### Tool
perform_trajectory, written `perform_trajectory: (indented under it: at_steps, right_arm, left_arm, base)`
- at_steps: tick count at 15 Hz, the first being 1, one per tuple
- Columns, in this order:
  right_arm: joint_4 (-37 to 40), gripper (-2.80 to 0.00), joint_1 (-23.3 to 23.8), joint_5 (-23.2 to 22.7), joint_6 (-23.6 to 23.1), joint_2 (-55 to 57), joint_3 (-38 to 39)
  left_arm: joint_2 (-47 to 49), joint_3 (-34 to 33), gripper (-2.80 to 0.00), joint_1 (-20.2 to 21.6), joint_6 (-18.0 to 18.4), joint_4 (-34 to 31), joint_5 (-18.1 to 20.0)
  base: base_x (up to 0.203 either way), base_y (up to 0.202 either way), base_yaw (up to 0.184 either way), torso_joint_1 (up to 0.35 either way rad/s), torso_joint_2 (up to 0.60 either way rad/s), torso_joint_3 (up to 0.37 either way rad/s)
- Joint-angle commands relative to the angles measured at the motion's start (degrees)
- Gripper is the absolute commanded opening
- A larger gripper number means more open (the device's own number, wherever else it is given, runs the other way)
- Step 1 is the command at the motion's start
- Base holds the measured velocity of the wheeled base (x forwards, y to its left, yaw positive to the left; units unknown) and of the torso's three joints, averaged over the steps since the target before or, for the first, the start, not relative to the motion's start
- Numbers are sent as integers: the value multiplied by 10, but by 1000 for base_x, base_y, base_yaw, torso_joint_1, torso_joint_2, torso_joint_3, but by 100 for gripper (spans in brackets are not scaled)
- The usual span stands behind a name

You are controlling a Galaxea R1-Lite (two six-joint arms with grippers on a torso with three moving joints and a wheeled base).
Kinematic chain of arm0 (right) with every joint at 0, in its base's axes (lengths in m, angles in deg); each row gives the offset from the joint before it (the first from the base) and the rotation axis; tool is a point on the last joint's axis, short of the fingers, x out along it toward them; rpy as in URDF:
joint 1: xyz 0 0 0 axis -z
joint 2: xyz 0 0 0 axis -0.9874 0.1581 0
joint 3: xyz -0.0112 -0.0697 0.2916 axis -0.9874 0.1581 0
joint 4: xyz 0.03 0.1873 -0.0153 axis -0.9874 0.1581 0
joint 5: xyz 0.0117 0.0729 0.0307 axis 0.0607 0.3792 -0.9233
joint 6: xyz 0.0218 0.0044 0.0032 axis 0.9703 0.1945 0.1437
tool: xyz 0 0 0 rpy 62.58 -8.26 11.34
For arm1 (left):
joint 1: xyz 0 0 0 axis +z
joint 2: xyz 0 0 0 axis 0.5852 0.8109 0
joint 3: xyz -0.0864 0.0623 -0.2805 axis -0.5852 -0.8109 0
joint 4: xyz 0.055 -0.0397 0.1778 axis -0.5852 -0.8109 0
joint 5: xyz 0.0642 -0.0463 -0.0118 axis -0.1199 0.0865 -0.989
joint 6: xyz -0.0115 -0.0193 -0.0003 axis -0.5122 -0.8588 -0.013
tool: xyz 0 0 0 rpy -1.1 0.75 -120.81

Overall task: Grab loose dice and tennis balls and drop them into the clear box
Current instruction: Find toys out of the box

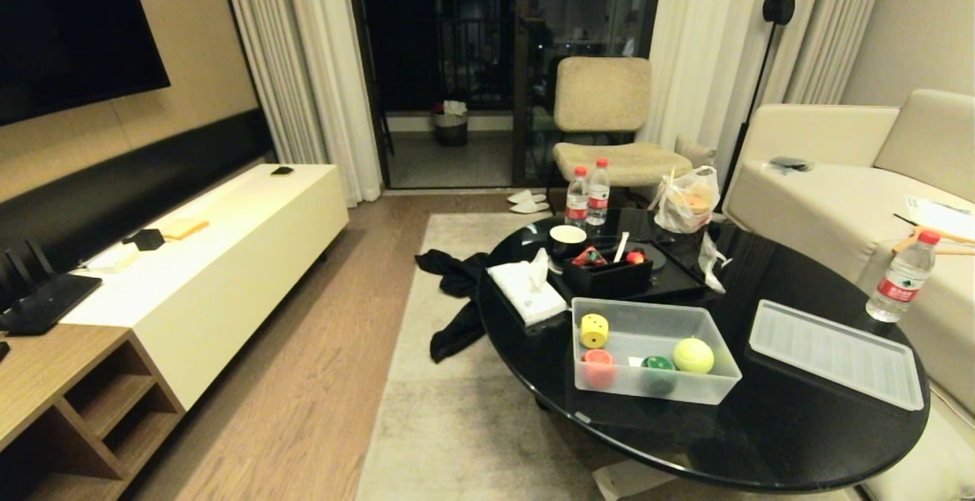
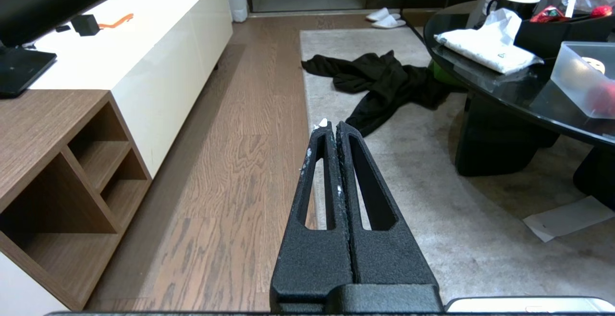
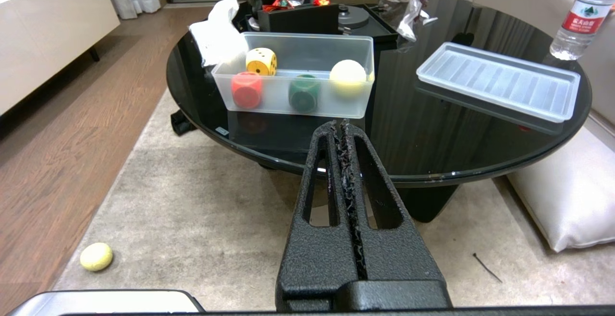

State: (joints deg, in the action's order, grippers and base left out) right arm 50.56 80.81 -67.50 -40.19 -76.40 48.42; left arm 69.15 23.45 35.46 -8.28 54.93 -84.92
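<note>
The clear box (image 1: pixel 653 390) stands open-topped near the front edge of the black round table (image 1: pixel 762 440), nothing over it. Just behind it a tissue pack (image 1: pixel 525 291) and a black organiser box (image 1: pixel 607 276) crowd the far side. The ribbed lid (image 1: pixel 835 352) lies apart to its right. Bare glass separates the two. On the rug (image 3: pixel 202 220) before the table, a tennis ball (image 3: pixel 96 256) lies in the open.

Clear box (image 1: pixel 655 390) stands centre frame on the round table (image 1: pixel 762 440), holding three dice (image 1: pixel 594 330) and one tennis ball (image 1: pixel 693 355). Its lid (image 1: pixel 835 353) lies right of it. Organiser box (image 1: pixel 607 277) sits behind, tissue pack (image 1: pixel 525 291) upper left of it.
</note>
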Motion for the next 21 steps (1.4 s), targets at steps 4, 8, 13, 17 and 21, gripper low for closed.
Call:
perform_trajectory:
  at_steps: [4, 8, 13, 17, 21]
  right_arm:
    - [0, -280, 0, 0, 0, 0, 1]
    - [0, -280, 0, 0, 0, 0, 1]
    - [0, -280, 0, 0, 0, 0, 1]
    - [0, -280, 0, 0, 0, 0, 1]
    - [0, -280, 0, 0, 0, 0, 1]
  left_arm:
    - [0, -1, -280, 0, 0, -1, 0]
    - [0, -1, -280, 0, 0, 0, 0]
    - [0, -1, -280, 0, 0, 0, 0]
    - [0, -1, -280, 1, 0, 1, 0]
    - [0, -1, -280, 0, 0, 1, 0]
  base:
    - [0, 0, 0, 0, 0, 0]
    - [0, 0, 0, 0, 0, 0]
    - [0, 0, 0, 0, 0, 0]
    - [0, 0, 0, 0, 0, 0]
    - [0, 0, 0, 0, 0, 0]
